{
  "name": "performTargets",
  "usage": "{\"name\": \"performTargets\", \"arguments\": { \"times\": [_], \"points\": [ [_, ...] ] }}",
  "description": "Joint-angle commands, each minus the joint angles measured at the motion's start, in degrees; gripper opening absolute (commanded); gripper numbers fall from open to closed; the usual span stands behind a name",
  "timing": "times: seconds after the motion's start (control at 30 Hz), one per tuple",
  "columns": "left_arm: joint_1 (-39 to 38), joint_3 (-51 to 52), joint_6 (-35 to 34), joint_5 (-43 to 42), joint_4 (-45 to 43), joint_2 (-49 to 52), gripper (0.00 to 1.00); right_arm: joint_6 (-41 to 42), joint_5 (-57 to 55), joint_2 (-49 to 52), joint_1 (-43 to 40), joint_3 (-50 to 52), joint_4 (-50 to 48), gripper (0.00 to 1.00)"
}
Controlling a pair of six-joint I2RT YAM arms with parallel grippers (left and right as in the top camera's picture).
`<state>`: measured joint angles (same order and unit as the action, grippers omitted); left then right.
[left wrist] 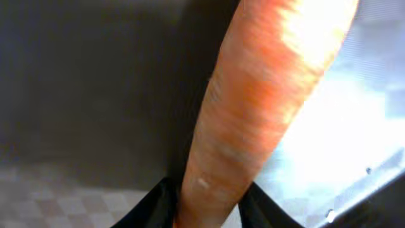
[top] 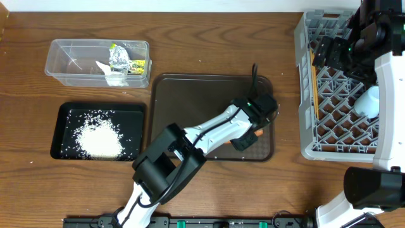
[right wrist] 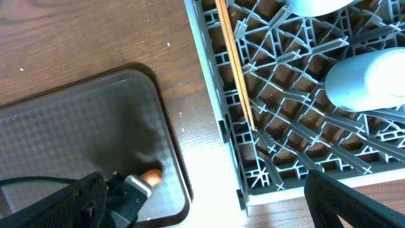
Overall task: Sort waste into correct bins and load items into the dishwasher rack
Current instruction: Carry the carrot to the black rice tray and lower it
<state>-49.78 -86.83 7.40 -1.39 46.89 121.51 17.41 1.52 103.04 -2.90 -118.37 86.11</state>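
My left gripper is closing on a small orange carrot at the right end of the brown tray. The carrot also shows in the right wrist view. My right gripper hangs open and empty above the grey dishwasher rack. The rack holds a light blue cup and wooden chopsticks. The black bin holds white rice. The clear tub holds foil, a yellow-green wrapper and tissue. The plate is out of view.
The brown tray lies between the two bins and the rack, a narrow strip of wooden table between its right rim and the rack. A light blue rounded piece sits at the rack's far side. A few rice grains lie on the table.
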Motion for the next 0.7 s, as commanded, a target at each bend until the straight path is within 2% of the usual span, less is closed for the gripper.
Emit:
{"name": "performTargets", "arguments": {
  "times": [0.0,0.2,0.27,0.3,0.5,0.67],
  "points": [
    [1.6,-0.3,-3.5,0.1,0.3,-1.2,0.29,0.6,0.0,0.3,0.0,0.0,0.1,0.99],
    [4.2,-0.4,-6.8,0.1,-0.1,-5.6,0.19,0.6,0.0,0.3,0.0,0.0,0.1,0.99],
    [5.3,-0.4,-8.4,0.1,-0.1,-7.4,0.19,0.6,0.0,0.3,0.0,0.0,0.1,0.99],
    [6.0,-0.4,-9.2,0.1,0.0,-8.6,0.15,0.6,0.0,0.3,0.0,0.0,0.1,0.99],
    [12.2,-0.4,-14.7,0.2,0.3,-15.5,0.14,0.6,0.0,0.3,0.0,0.0,0.1,0.99],
    [21.9,-0.4,-22.8,0.2,3.0,-20.9,0.13,0.6,0.0,0.3,0.0,0.0,0.1,0.99]
  ]
}}
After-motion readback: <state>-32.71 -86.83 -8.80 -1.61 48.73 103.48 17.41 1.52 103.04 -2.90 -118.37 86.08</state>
